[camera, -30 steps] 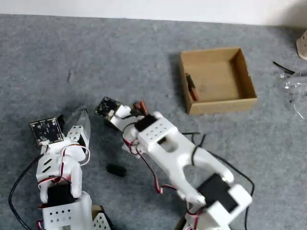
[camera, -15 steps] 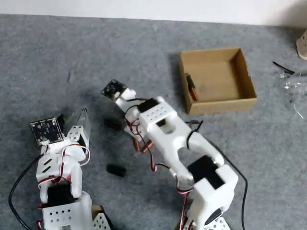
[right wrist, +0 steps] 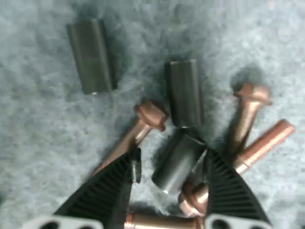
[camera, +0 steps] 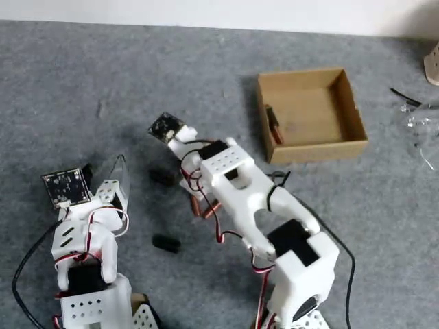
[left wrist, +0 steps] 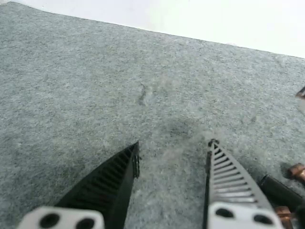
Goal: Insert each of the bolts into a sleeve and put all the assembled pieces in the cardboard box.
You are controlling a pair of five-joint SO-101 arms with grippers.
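Observation:
My right gripper [right wrist: 171, 162] hangs open over a small heap on the grey carpet. A dark sleeve [right wrist: 178, 162] lies tilted between its fingertips, close to one finger. Two more sleeves [right wrist: 90, 55] [right wrist: 183, 93] lie beyond it, with copper bolts [right wrist: 138, 131] [right wrist: 245, 117] around. From above, the right arm [camera: 226, 168] covers the heap, with a sleeve [camera: 162, 177] and bolts [camera: 206, 209] showing beside it. Another sleeve [camera: 167, 242] lies apart. My left gripper [left wrist: 174, 150] stands open and holds nothing. The cardboard box [camera: 350, 103] holds one assembled piece [camera: 273, 125].
Loose wires and clear plastic bits [camera: 415, 116] lie at the right edge of the carpet. In the left wrist view, a sleeve [left wrist: 281, 191] and a bolt head [left wrist: 298, 171] lie off to one side of the gripper. The left arm [camera: 86, 240] sits at the lower left.
The right arm has stretched forward and tipped its wrist down over the heap, uncovering the bolts beside it. The left arm has not moved.

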